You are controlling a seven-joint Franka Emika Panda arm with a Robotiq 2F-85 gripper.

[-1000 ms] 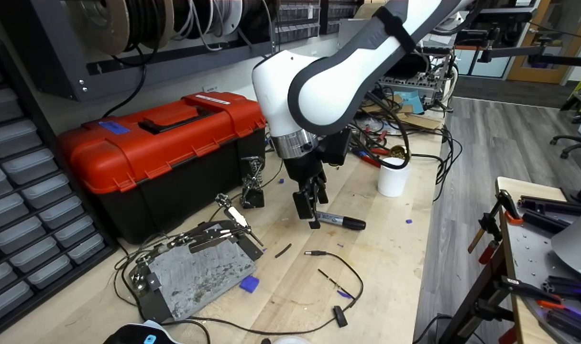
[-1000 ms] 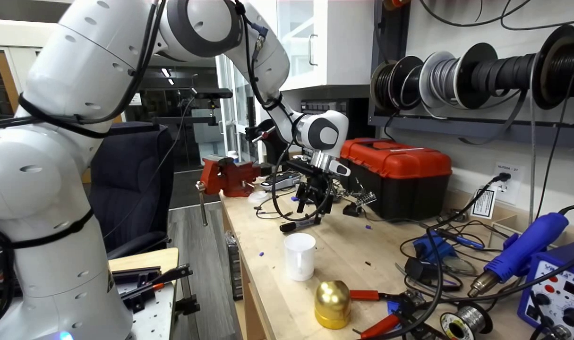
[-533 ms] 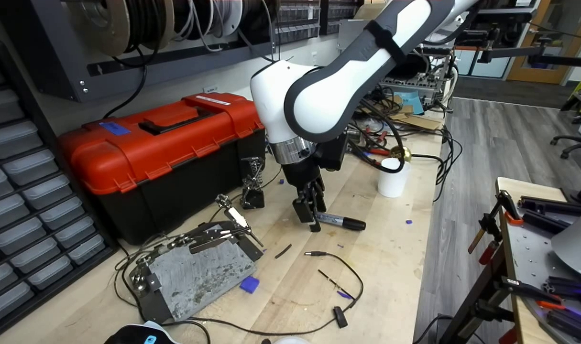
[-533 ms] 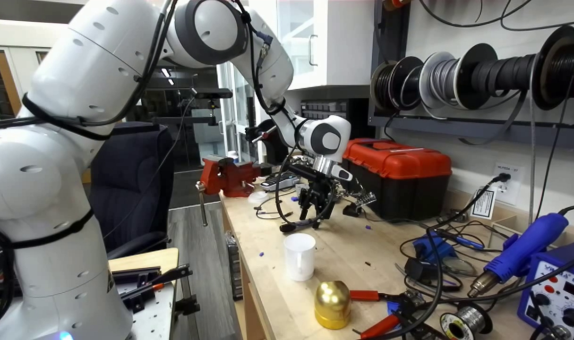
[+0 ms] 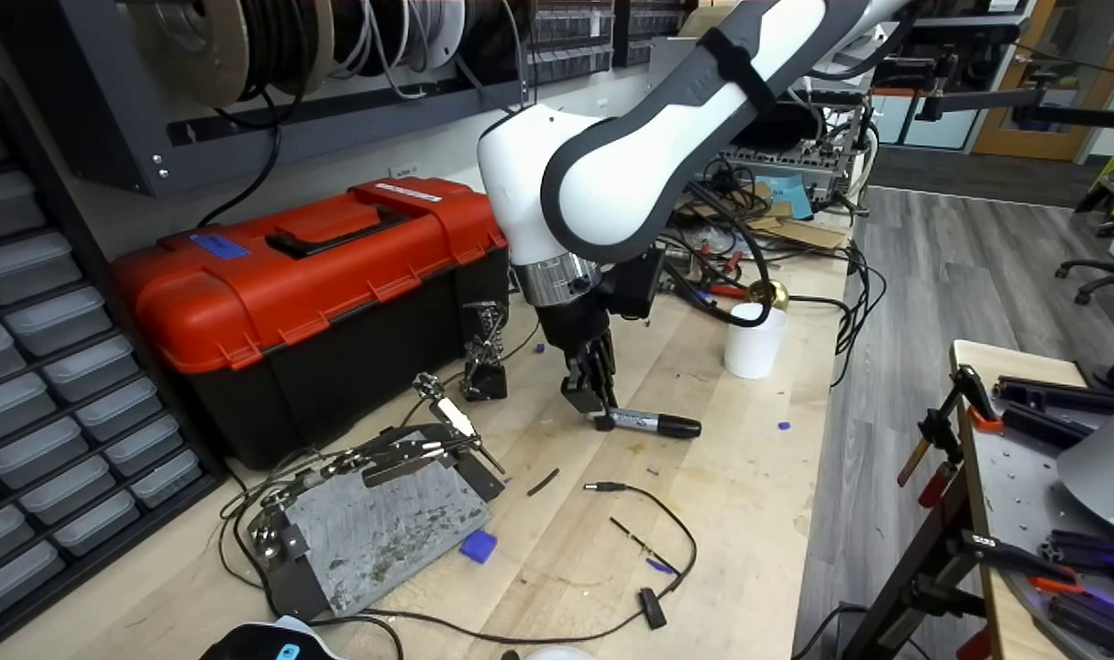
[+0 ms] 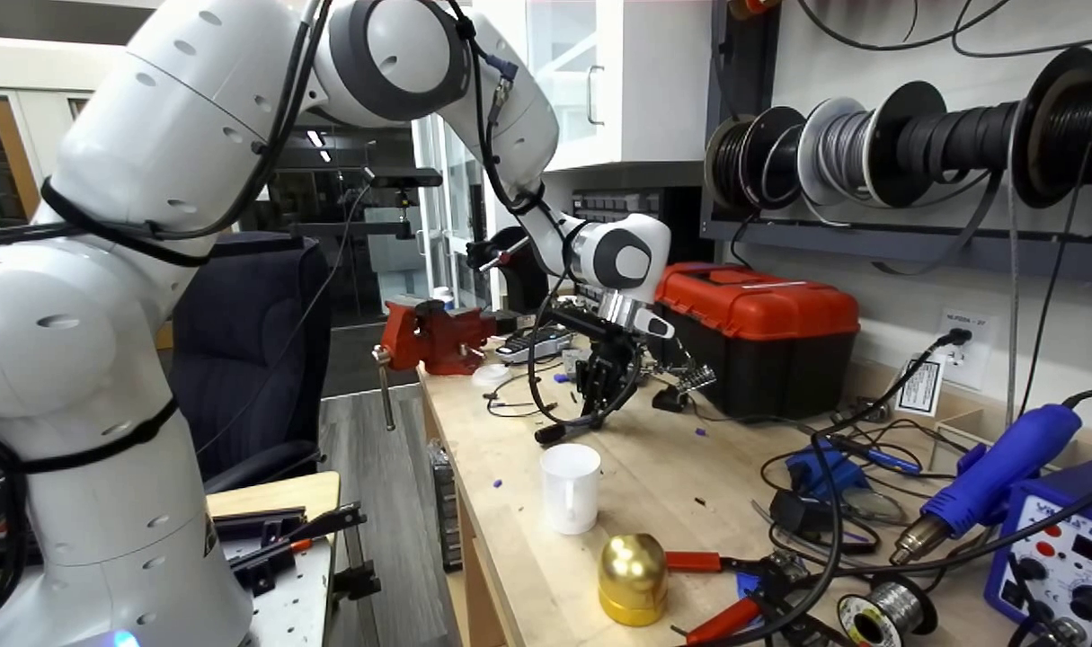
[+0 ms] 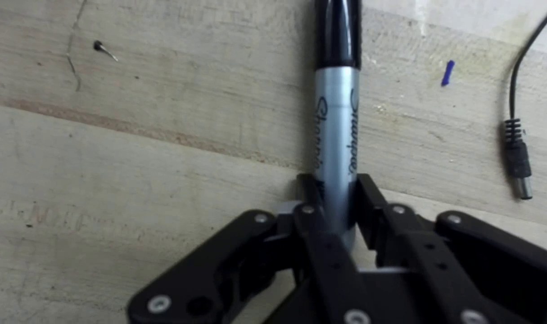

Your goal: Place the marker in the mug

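My black two-finger gripper (image 7: 337,193) was closed on the slim silver-and-black marker (image 7: 337,117). My fingers (image 7: 368,193) partly hid its near end, the wrist view cut off its far end, and I could not tell whether it touched the pale wooden workbench (image 5: 749,513). In an exterior view, the white cylindrical mug (image 5: 754,353) stood farther to the right, with the grey plank floor (image 5: 969,243) beyond.
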